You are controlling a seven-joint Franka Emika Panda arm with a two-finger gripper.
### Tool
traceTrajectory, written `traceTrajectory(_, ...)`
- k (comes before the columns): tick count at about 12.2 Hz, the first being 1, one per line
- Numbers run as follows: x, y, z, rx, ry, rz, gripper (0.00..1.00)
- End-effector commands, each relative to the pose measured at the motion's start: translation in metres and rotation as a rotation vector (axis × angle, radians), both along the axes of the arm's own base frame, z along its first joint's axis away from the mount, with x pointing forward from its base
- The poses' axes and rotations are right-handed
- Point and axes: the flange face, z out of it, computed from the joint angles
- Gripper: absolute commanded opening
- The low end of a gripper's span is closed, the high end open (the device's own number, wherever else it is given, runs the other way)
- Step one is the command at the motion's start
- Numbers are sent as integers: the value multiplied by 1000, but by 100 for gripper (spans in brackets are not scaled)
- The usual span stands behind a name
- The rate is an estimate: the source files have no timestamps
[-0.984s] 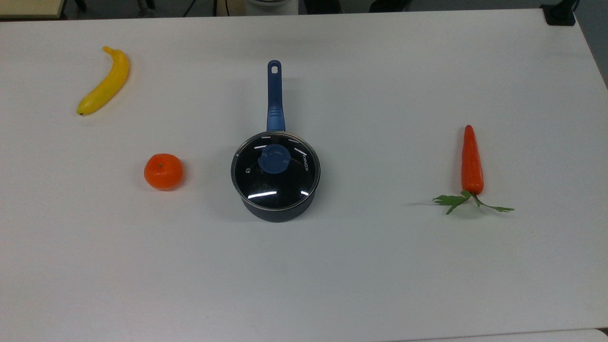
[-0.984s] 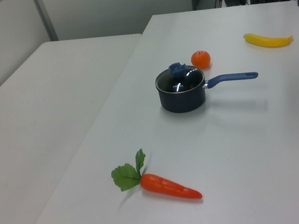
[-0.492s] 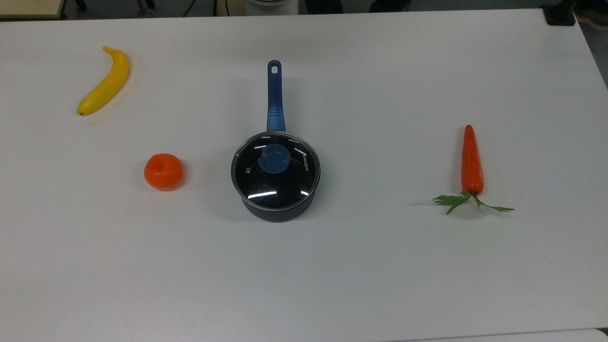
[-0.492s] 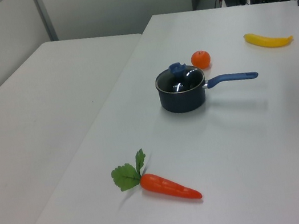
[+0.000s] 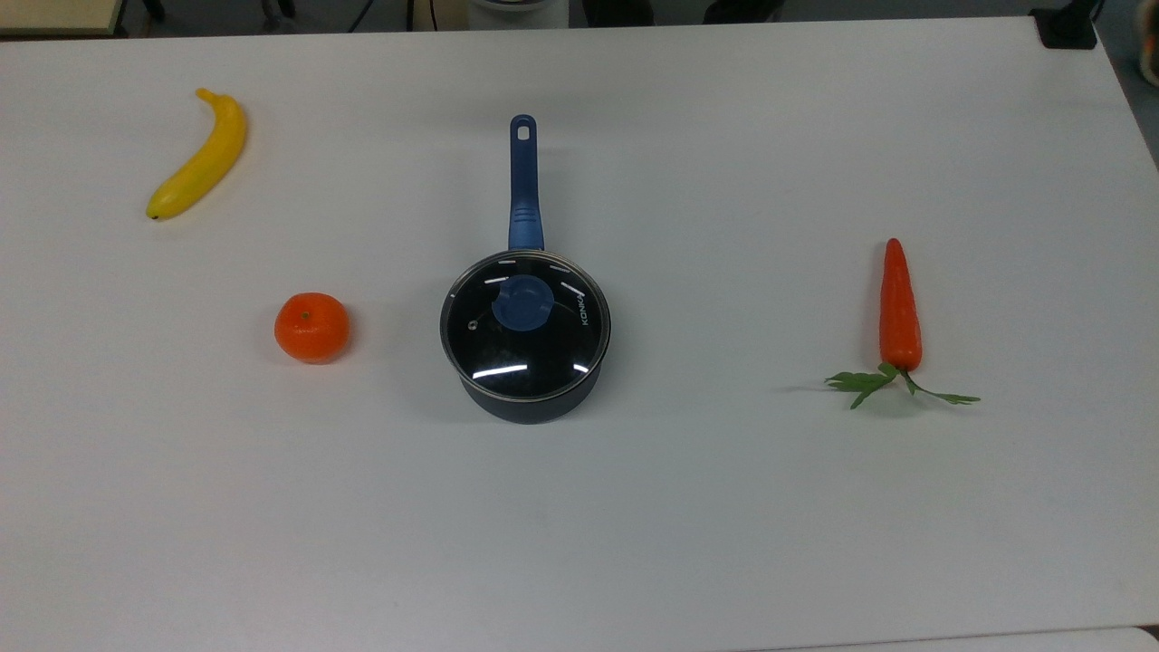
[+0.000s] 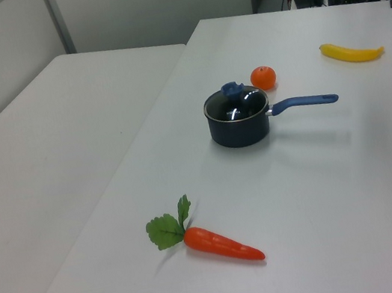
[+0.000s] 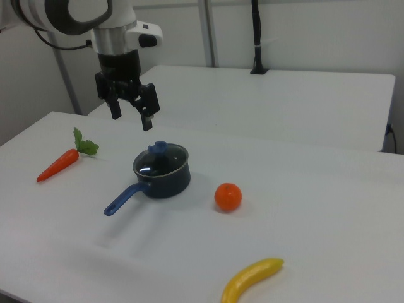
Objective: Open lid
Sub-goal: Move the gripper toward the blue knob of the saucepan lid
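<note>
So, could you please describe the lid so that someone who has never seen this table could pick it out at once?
On the white table, find the dark saucepan with the long blue handle, between the orange and the carrot. The lid sits on top of it. It is the only round glass piece, with a metal rim and a blue knob in its middle.

The arm (image 7: 76, 16) runs off the right view's top left corner, so its base is out of sight. In the left view the lid's (image 6: 236, 104) lettering is too small to read, and the knob (image 6: 231, 90) hides part of the glass behind it. The pan (image 5: 530, 403) sits mostly hidden under the lid in the top view.
</note>
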Motion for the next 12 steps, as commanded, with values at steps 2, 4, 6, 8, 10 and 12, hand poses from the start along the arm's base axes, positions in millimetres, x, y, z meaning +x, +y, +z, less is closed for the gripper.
traceTrajectory(2,15,-1,-15,10,-10,-5,100)
traceTrajectory(4,31,-3,-24,-4,-55,-10,100)
traceTrajectory(6,47,-15,-41,-13,-79,-37,100)
traceTrajectory(8,69,-13,-54,-26,-117,-39,100)
traceTrajectory(10,89,-4,-76,-14,-103,-29,100)
traceTrajectory(12,109,18,-94,14,-93,-10,100)
